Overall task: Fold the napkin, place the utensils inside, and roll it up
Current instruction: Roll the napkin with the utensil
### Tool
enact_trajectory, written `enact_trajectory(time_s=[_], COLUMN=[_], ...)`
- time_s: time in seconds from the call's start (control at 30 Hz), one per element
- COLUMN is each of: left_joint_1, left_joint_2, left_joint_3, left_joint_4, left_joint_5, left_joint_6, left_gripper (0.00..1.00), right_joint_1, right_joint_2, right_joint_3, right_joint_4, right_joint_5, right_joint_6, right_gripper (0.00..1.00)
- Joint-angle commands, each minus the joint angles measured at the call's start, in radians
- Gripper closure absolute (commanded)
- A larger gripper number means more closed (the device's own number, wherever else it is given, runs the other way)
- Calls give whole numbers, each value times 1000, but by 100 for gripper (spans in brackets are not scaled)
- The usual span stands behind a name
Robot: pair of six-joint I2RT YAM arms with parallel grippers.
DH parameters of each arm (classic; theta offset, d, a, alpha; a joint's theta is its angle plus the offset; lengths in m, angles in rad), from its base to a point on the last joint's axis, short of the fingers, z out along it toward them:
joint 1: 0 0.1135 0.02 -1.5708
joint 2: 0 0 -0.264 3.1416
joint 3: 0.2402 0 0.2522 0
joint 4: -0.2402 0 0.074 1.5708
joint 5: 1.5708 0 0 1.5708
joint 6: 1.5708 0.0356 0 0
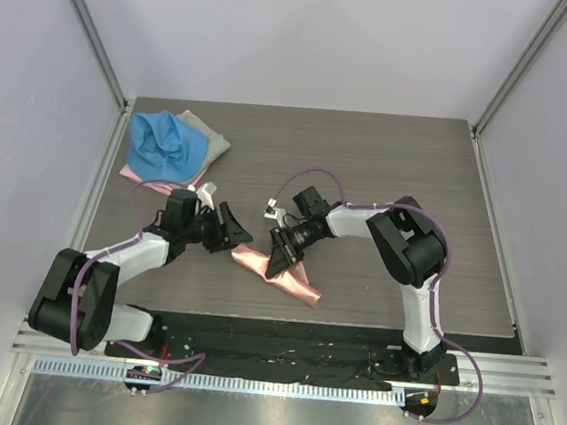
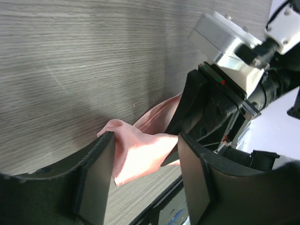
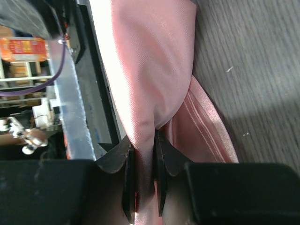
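Note:
The salmon-pink napkin lies bunched in a long strip near the table's front middle. My right gripper is shut on a fold of the napkin, and the cloth runs up between its narrow jaws. My left gripper stands open just left of the cloth. In the left wrist view the napkin's loose end lies between the wide-apart fingers, close against the left one, with the right gripper just behind. The utensils are out of view.
A blue cloth sits heaped on a grey cloth at the table's back left, with a pink edge showing under them. The black base rail runs along the near table edge, close to the napkin.

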Motion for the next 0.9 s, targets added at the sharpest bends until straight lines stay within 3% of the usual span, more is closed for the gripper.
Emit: enact_trajectory(time_s=[0.0, 0.1, 0.3, 0.43, 0.53, 0.73, 0.87], left_joint_1=[-16, -35, -50, -50, -50, -50, -50], left_joint_2=[44, 79, 149, 156, 172, 202, 230], left_joint_3=[-9, -12, -9, 3, 19, 63, 111], left_joint_4=[118, 154, 188, 175, 152, 45, -62], left_joint_5=[51, 57, 61, 60, 66, 49, 32], left_joint_6=[-30, -45, -68, -65, -56, -40, -34], left_gripper=[43, 50, 78, 94, 100, 100, 100], right_joint_1=[-21, -27, -32, -32, -30, -9, 117], right_joint_2=[54, 62, 20, -41, -122, -303, -406], right_joint_3=[1, -3, 1, 1, 0, 1, -31], right_joint_4=[9, 20, 21, -9, -36, -76, -57], right_joint_5=[8, 12, 69, 185, 272, 463, 771], right_joint_6=[5, 9, 25, 42, 47, 27, -74], right_gripper=[78, 78, 75, 63, 53, 36, 30])
